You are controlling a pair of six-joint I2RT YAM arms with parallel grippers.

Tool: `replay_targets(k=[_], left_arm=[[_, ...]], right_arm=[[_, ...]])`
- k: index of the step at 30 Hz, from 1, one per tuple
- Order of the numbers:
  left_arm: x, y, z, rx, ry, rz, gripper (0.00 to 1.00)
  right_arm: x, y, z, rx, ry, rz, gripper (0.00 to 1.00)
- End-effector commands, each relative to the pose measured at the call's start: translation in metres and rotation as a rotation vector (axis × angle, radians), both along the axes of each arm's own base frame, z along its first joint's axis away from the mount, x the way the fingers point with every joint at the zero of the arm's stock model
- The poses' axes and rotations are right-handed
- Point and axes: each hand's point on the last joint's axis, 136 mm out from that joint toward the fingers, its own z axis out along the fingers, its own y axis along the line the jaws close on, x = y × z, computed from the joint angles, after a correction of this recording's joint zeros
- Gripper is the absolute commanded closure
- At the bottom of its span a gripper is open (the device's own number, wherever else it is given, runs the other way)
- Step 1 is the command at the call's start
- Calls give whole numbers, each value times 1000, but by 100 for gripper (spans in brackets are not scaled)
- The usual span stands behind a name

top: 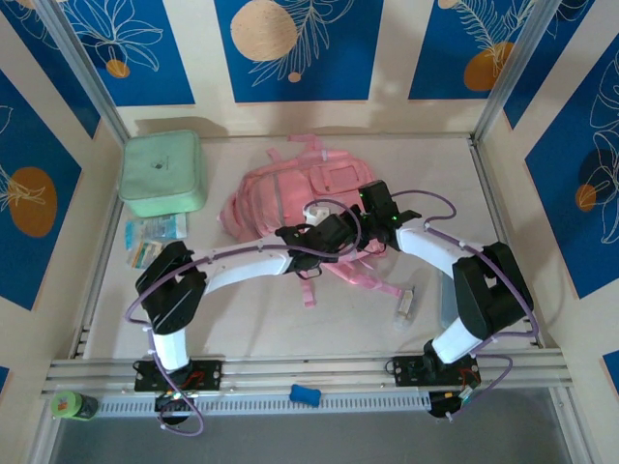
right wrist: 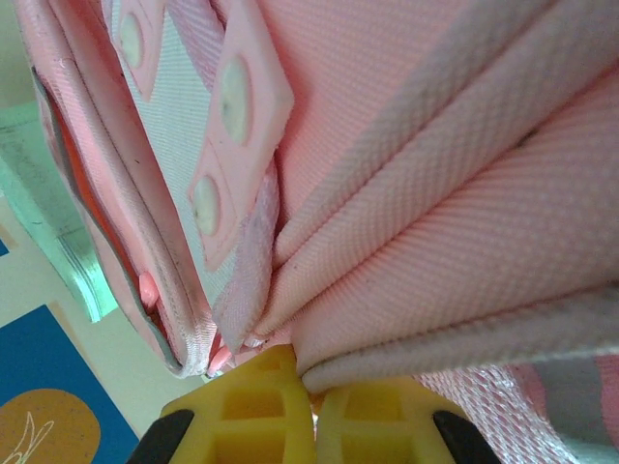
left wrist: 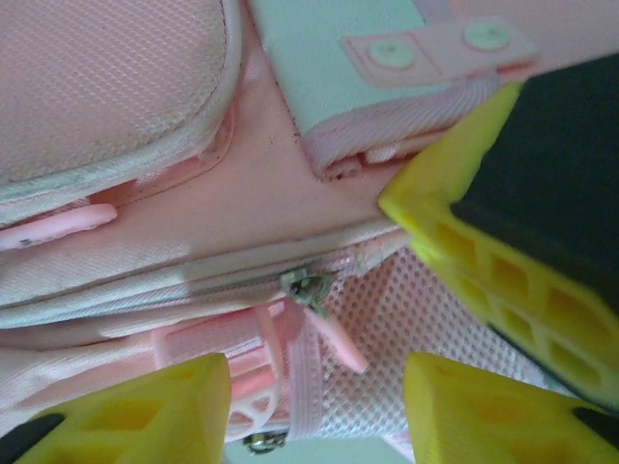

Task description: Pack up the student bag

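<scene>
Likely opening the student bag (top: pixel 290 198): right end effector (right wrist: pixel 308 382) pinches its fabric; left end effector (left wrist: pixel 317 401), half open, straddles the zip pull (left wrist: pixel 334 333) at lower centre and needs to close on it.

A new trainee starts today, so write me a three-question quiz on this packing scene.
1. True or false: the right pincer is shut on the student bag's fabric.
2. What lies just ahead of the open left pincer? A zip pull, B pen, C spoon.
3. Seen from above, on which side of the bag does the mint case lie?
Key: 1 true; 2 A; 3 left.
</scene>
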Motion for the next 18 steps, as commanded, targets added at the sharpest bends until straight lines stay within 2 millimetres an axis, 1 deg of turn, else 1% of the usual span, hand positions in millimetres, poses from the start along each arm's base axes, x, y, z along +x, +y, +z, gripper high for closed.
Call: replay_targets(k=[1,3,6,9,11,12,15,18], left_arm=[[8,3,-3,23,-6,28,57],[9,-5,-5,-1,-6,12,61],[13,-11,-6,-10,-11,7,64],[18,-12,-9,-16,-5,22,67],[21,-14,-13,-25,-4,28,68],[22,-12,-18,-23,9,42,68],[27,-7,-23,-36,20,80,71],[35,-12,-22,-68,-2,70,74]], right_arm=[[0,13,33,79,-60,29,100],[0,14,35,79,-65,32,100],[-2,16,34,79,-60,37,100],[-4,18,33,77,-58,40,100],[-5,19,32,81,-54,41,100],[-6,19,31,81,-51,43,100],[-7,20,31,86,-48,47,100],[-10,21,31,92,-49,49,100]])
